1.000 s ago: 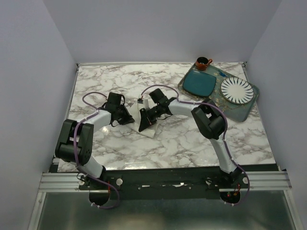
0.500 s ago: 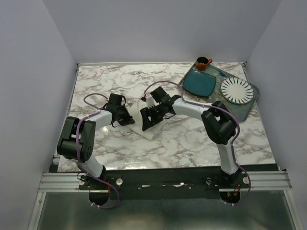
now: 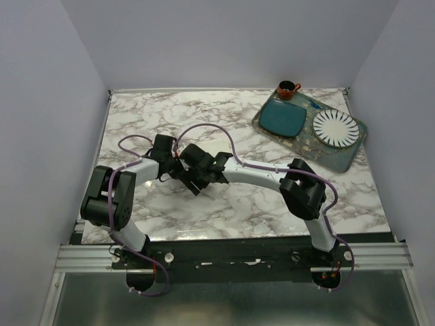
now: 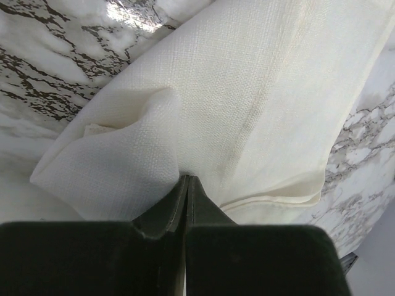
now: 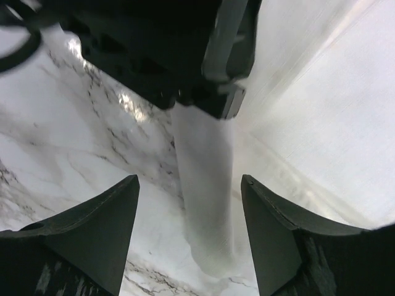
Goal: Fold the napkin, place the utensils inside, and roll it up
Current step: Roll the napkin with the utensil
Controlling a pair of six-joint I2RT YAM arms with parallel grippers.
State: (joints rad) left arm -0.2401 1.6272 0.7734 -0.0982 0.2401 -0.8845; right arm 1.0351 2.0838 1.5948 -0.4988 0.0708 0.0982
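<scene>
Left gripper (image 4: 186, 180) has its two fingers pressed flat together, and a bunched fold of the napkin (image 4: 247, 111) is pinched between their tips. In the left wrist view the cream cloth lies folded in layers on the marble table (image 3: 272, 204). A puckered flap sits to the left of the pinch, and a smoother folded panel runs away to the far right, with its stacked edges showing at the lower right. The right gripper (image 5: 189, 185) is spread wide with nothing between its pads. Its own camera shows a narrow ridge of the cloth running up the gap between the fingers to the dark body of the left gripper, which fills the top of that view. The broader part of the napkin spreads to the right of the ridge.

From above, both grippers meet over the left-centre of the table. The right arm reaches well across from its base, and the two wrists cover nearly all of the cloth.

Farther back on the right, a tray (image 3: 340, 159) holds a teal square plate (image 3: 284, 119) and a white ribbed plate (image 3: 335, 127) side by side. A small brown cup (image 3: 287, 89) stands at the tray's far corner, by the back wall.
</scene>
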